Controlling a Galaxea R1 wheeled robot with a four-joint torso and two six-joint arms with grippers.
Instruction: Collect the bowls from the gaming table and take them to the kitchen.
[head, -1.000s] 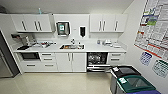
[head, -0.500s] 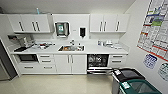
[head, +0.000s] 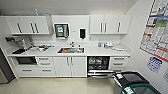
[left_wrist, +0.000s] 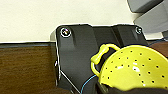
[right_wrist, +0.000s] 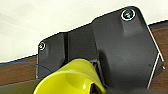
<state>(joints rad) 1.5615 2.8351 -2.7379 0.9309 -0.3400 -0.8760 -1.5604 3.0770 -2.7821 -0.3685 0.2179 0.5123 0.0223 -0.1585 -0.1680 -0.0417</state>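
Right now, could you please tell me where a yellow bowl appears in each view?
Head view: faces the kitchen, with the sink at centre.
Left wrist view: the yellow bowl, perforated, lies close against the robot's dark plate, its looped handle across it.
Right wrist view: a smooth yellow rim, probably a different bowl, against the plate.
Shared landmark: that dark plate, with brown wood behind.

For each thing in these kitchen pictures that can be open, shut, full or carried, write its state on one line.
Dishwasher: door open, lowered but clear of the floor.
Upper cabinets: doors shut.
Drawers: shut.
Sink: something lies in it, too blurred to name.
Yellow perforated bowl: close to the left wrist; whether gripped, cannot tell.
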